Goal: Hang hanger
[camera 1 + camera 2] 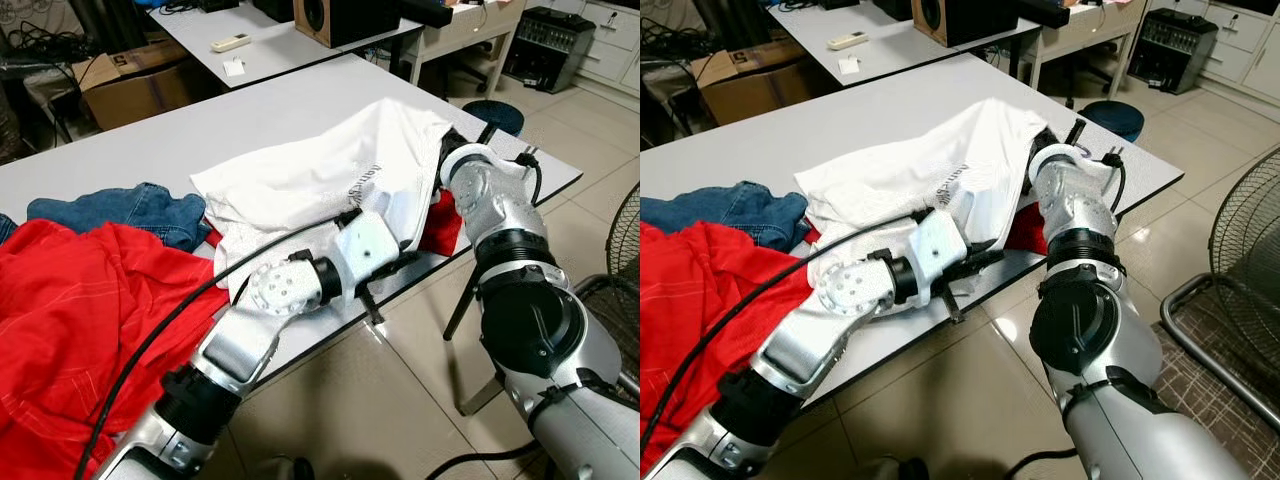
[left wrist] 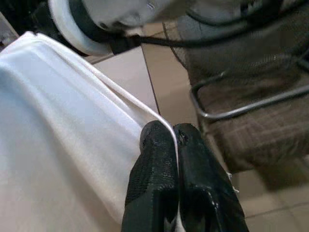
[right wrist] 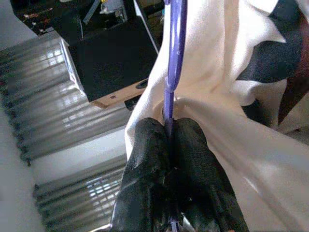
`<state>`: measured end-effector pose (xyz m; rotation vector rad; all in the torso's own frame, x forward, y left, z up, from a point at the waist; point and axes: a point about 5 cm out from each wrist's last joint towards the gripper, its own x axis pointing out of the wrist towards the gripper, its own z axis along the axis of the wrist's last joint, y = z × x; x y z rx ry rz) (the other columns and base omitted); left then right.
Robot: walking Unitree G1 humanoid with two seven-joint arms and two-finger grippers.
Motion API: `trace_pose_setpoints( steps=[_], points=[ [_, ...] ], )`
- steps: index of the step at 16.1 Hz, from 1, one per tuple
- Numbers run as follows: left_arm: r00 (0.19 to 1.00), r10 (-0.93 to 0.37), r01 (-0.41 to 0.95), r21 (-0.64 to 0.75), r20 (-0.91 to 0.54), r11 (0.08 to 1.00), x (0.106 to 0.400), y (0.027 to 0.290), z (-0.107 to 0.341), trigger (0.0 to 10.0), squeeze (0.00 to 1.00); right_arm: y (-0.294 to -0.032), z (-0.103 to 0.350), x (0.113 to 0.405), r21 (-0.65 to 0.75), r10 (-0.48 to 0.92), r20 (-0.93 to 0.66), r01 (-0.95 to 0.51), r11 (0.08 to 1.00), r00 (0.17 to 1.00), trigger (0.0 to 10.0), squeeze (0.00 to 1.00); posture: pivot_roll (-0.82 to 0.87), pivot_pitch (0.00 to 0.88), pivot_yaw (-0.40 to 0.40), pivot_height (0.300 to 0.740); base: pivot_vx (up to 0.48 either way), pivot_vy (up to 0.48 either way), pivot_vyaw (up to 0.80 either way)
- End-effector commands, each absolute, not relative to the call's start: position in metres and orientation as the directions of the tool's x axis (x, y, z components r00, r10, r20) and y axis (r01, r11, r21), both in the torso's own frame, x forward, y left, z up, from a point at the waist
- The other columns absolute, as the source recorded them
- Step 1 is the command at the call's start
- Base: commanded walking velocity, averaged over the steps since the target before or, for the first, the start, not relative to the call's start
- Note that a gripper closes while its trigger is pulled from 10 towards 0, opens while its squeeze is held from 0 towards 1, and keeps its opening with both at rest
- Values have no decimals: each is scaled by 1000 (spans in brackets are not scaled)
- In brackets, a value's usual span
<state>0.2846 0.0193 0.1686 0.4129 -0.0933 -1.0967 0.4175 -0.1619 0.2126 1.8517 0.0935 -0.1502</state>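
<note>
At frame centre, the left gripper [image 2: 175,145] pinches the white shirt [image 1: 310,175] hem; the right gripper [image 3: 169,133] clamps a purple hanger [image 3: 175,53], probably inside the shirt. Slide slowly, keeping the fabric taut.

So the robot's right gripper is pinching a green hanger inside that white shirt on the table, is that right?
Not quite: the hanger is purple, not green, as the right wrist view shows. The rest holds: the right gripper is shut on it, inside the white shirt on the table.

Both arms reach forward, left gripper [image 2: 175,145] and right gripper [image 3: 170,140] pinched closed
</note>
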Motion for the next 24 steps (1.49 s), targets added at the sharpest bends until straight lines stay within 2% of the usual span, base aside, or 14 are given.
trace_pose_setpoints(
  steps=[1,2,3,4,7,8,9,11,13,16,18,19,21,24],
  points=[
    [451,-871,849,397,-197,350,280,15,151,4706,0,-171,243,420,948,-49,-62,43,-314,997,10000,0,-48,41,83,740,0,0,0],
    [499,-845,817,430,-193,385,285,15,148,10000,0,-169,246,421,952,-35,-54,41,-302,998,10000,0,-48,41,83,740,0,0,0],
    [514,-838,812,418,-181,408,287,16,148,10000,0,-168,247,421,958,-28,-52,42,-282,998,10000,0,-50,39,78,740,0,0,0],
    [512,-847,827,350,-145,440,290,17,152,10000,1000,-165,248,420,978,-6,-51,48,-204,999,10000,0,-50,37,77,740,0,0,0],
    [347,-918,905,323,-190,276,274,26,154,10000,1000,-173,245,417,998,-5,-62,62,-25,998,10000,0,-42,30,72,740,0,0,0],
    [310,-927,912,342,-212,227,268,31,151,10000,710,-178,244,416,997,-10,-73,73,-5,997,10000,0,-42,29,72,740,0,0,0],
    [298,-929,922,318,-221,220,265,34,149,10000,0,-183,244,415,997,-16,-72,72,-9,997,10000,0,-41,27,69,740,0,0,0],
    [224,-943,951,265,-246,157,252,45,146,10000,0,-198,245,412,998,-30,-66,66,-6,997,10000,0,-36,23,67,740,0,0,0],
    [171,-965,975,175,-197,137,244,54,155,10000,0,-206,249,410,997,-22,-50,51,58,999,10000,0,-34,19,65,740,0,0,0],
    [231,-967,972,79,-109,223,250,79,177,10000,0,-207,254,402,867,120,-48,-18,497,992,10000,0,-24,0,49,740,0,0,0],
    [380,-924,923,92,-55,374,264,99,192,10000,0,-208,251,389,716,216,-90,-87,692,972,10000,0,-19,0,47,740,0,0,0],
    [461,-886,885,90,-43,456,272,108,196,10000,0,-207,250,381,674,272,-104,-133,726,957,10000,0,-19,0,47,740,0,0,0],
    [537,-843,842,81,-36,533,278,118,199,10000,0,-204,250,368,614,358,-117,-216,759,926,10000,0,-21,0,51,740,0,0,0],
    [590,-808,807,44,-8,589,280,120,201,10000,0,-202,261,347,584,474,-50,-359,728,879,10000,0,-34,0,71,740,0,0,0]
  ],
)
